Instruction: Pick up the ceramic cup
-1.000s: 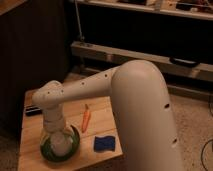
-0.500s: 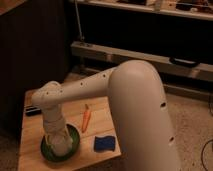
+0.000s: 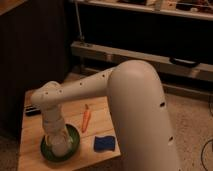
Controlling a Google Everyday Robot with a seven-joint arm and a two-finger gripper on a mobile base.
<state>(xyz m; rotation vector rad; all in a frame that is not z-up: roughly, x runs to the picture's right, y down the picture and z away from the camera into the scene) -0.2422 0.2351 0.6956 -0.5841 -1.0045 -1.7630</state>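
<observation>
My white arm reaches down from the right onto a small wooden table point(image 3: 35, 150). Its wrist and gripper point(image 3: 58, 142) point straight down into a green round plate point(image 3: 74, 145) at the table's front left. The gripper's end is low over the plate's middle. The ceramic cup does not show apart from the arm; the wrist covers whatever stands in the plate.
An orange carrot point(image 3: 86, 119) lies just right of the plate. A blue sponge point(image 3: 104, 144) lies near the table's front right edge. A dark flat object point(image 3: 32, 110) sits at the left edge. Dark shelving and a metal rail point(image 3: 125, 56) stand behind.
</observation>
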